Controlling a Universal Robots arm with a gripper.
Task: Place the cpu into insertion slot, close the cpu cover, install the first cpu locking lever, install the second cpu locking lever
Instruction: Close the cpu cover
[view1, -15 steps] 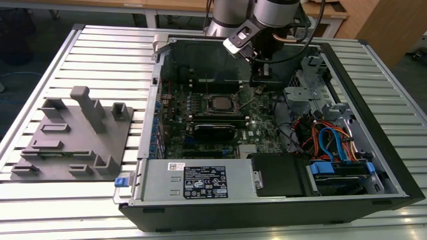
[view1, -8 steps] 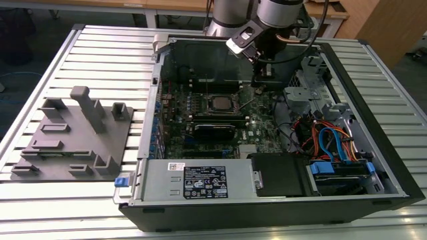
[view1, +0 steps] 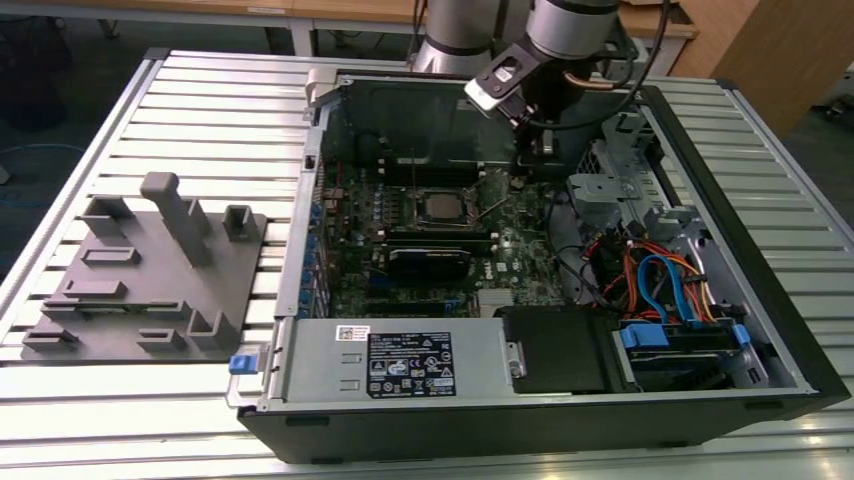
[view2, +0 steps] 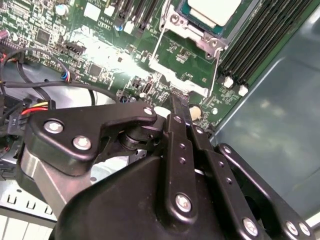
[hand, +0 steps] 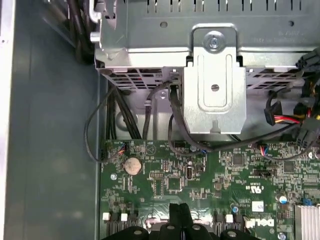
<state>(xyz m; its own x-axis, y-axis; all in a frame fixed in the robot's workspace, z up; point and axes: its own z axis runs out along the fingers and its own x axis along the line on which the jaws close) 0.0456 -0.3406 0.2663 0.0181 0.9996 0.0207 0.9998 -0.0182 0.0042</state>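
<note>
Worktop: a slatted metal worktop (view1: 200, 110) carries all the items.
Computer case: an open black case (view1: 534, 430) lies on its side with the interior facing up.
Fixture: a grey moulded fixture (view1: 147, 290) sits on the worktop at the exterior view's left, apart from the case.
Arm: the arm (view1: 574, 25) reaches down into the far part of the case.
Motherboard: a green board (hand: 165, 187) covers the case floor. A silver drive bracket (hand: 215, 85) stands at its edge, with cables trailing over it.
Gripper: the gripper (view2: 177, 102) hovers just above the board, near the socket. In both wrist views its fingers (hand: 175, 216) are pressed together with nothing between them.
Insertion slot: a silver-rimmed socket (view2: 192, 31) sits beside the long black memory slots (view2: 260, 35).
Cpu: the cpu (view2: 215, 9) lies flat inside the insertion slot, metal top up.
Cpu cover: the raised cover's two thin side arms (view2: 155, 46) run from the socket toward the fingers. The locking levers are not latched.
Coin cell: a round battery (hand: 132, 165) sits near the board edge.
</note>
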